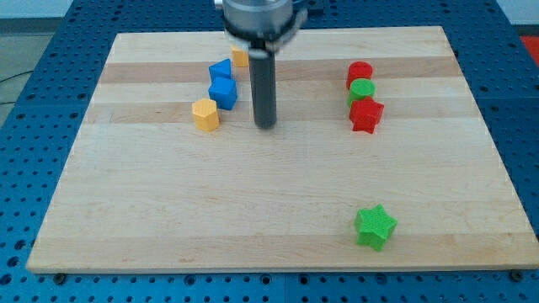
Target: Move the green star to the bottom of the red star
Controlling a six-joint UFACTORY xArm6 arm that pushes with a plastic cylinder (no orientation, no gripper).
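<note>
Smooth dark rod, my tip (265, 125) down on the pale wood-grain board (168, 210), just right of the yellow hexagon block (205, 114); no hand, bare rod only. Matte green star (374, 227) near right, well apart from the red star (365, 115) far right

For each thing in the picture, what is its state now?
my tip: on the board, touching no block
green star: alone, well below the red star
red star: touching the green cylinder
green cylinder: between the red cylinder and the red star
red cylinder: top of that column
yellow hexagon block: beside the blue blocks
</note>
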